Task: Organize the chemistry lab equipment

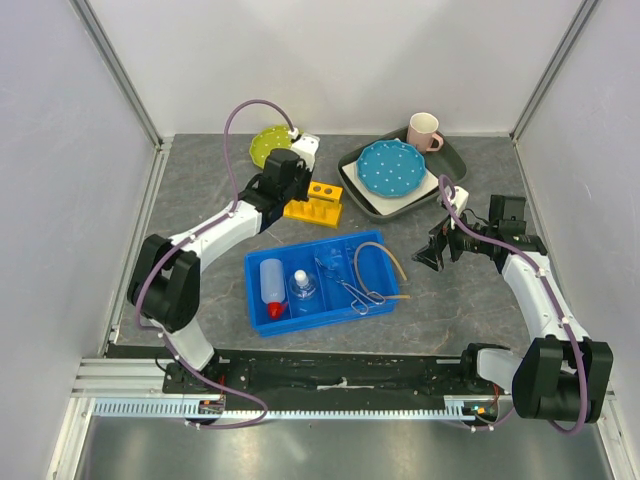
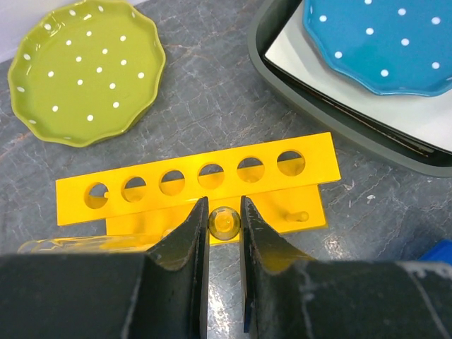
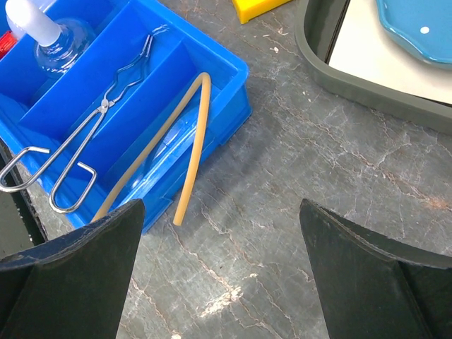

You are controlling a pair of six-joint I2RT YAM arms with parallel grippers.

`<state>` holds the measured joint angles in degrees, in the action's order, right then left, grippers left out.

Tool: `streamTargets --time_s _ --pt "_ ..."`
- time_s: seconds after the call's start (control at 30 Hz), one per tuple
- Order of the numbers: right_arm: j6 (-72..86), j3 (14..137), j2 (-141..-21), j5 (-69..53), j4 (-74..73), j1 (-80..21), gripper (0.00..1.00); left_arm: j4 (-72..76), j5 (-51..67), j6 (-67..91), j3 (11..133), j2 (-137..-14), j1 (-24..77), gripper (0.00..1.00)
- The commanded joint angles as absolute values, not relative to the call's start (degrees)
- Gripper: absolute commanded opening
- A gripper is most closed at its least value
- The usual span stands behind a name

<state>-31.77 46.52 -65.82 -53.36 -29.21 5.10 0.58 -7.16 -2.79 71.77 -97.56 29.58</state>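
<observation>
My left gripper (image 2: 224, 212) (image 1: 293, 192) is shut on a clear glass tube (image 2: 224, 222), seen end-on between its fingers, just above the base of a yellow tube rack (image 2: 191, 176) (image 1: 313, 205). A blue bin (image 1: 262, 320) holds the white squeeze bottle with red nozzle (image 1: 271, 283), the glass flask with white stopper (image 1: 303, 292), the metal tongs (image 1: 358, 292) (image 3: 85, 138) and the tan tubing (image 1: 385, 262) (image 3: 191, 148). One end of the tubing hangs over the bin's edge. My right gripper (image 3: 222, 205) (image 1: 432, 250) is open over bare table, right of the bin.
A green dotted plate (image 1: 268, 145) (image 2: 85, 70) lies behind the rack. A grey tray (image 1: 355, 185) carries a blue dotted plate (image 1: 392, 166), with a pink mug (image 1: 424, 131) behind it. Another clear glass piece (image 2: 70, 244) stands on a peg toward the rack's left end.
</observation>
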Motion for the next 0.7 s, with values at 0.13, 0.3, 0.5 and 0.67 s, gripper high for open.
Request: streamTargets --time_s 0.13,0.3,0.5,0.67 --pt "-33.92 46.85 -66.44 -53.44 -28.83 5.36 0.98 3.87 -7.29 2.02 70.14 -97.39 28.74 0.44" --pt "-34.54 46.85 -66.80 -53.35 -29.27 5.89 0.98 0.36 -7.38 3.42 71.71 -94.05 28.48 0.62" --pt "-36.12 46.76 -66.45 -54.75 -30.32 6.94 0.98 -8.51 -6.33 4.31 76.28 -85.81 28.22 0.75" --pt "-37.88 45.79 -64.25 -57.30 -30.59 8.17 0.98 -14.05 -3.88 4.92 75.77 -76.75 24.79 0.92"
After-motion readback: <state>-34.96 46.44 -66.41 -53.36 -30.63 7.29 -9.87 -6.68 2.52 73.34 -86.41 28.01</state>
